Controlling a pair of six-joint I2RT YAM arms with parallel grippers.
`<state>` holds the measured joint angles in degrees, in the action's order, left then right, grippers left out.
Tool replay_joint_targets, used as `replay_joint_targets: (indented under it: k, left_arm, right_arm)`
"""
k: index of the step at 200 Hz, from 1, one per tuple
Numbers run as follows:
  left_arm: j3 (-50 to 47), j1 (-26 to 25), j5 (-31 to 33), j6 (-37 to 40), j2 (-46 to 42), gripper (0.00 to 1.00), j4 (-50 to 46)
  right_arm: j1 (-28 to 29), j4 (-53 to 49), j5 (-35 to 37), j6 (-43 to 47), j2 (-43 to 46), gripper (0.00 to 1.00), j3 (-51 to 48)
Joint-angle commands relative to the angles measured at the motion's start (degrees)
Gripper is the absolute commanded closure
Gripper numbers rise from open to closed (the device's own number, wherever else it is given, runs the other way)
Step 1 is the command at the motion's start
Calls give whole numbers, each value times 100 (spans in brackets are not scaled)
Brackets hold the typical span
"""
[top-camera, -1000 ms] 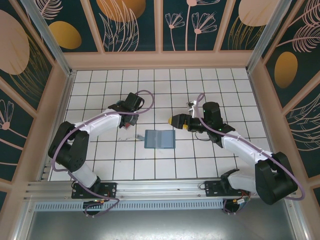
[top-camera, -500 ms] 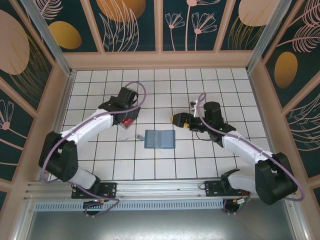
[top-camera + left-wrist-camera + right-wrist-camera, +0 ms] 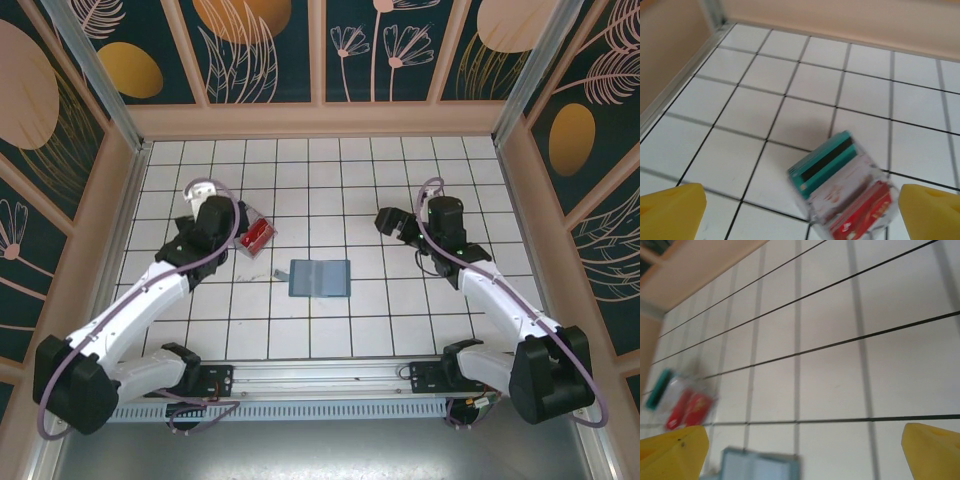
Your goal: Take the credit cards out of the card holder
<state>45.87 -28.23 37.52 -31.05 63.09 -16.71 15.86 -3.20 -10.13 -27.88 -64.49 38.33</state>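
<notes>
Where the card holder (image 3: 320,277) lies in the top view, it is spread open and flat on the white tiled floor (image 3: 330,190), between the two arms and touching neither. Its two blue-grey inner panels face up.

1. Credit cards (image 3: 256,235): a small stack rests on the floor to the left of the card holder and a little farther from the arm bases, apart from it. In the left wrist view the stack is blurred, with a teal card (image 3: 827,162) bearing a dark stripe at the far end and a red card (image 3: 865,210) at the near end. A pale or clear layer lies between them; whether it is a card or a sleeve cannot be told.
2. Left gripper (image 3: 801,212): released. Its yellow fingertips (image 3: 672,210) stand wide apart at the lower corners of the wrist view. The stack lies between and ahead of them, touching neither, and nothing is grasped.
3. Right gripper (image 3: 802,450): released, yellow fingertips wide apart over bare tiles, nothing grasped. It is to the right of the card holder, well apart from the stack.
</notes>
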Motion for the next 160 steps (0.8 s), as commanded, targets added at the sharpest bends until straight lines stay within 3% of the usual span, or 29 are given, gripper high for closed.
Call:
replay_joint_targets:
  k: [1, 12, 34, 64, 104, 160]
  left_arm:
    - [-737, 28, 1294, -1280, -363, 2, 301]
    - [-1124, 33, 1663, -1560, -523, 1, 365]
    - [-1662, 141, 1687, -1054, -712, 2, 894]
    - [-1707, 989, 1138, -578, -487, 2, 1054]
    - [-1683, 2161, 457, 200, 412, 1, 2098]
    - [-1701, 2839, -206, 1035, 1836, 1, 3928]
  right_arm:
    - [-196, -7, 1216, 396, 123, 1, -58]
    - [-204, 306, 1774, 562, 174, 1, -246]
    - [-207, 1123, 2324, 1275, 226, 1, -633]
    - [-385, 1860, 3132, 1826, 29, 1, -938]
    - [-899, 2608, 3144, 1953, -761, 1, -1035]
    - [-1141, 4081, 3151, 2408, -1840, 1, -1215]
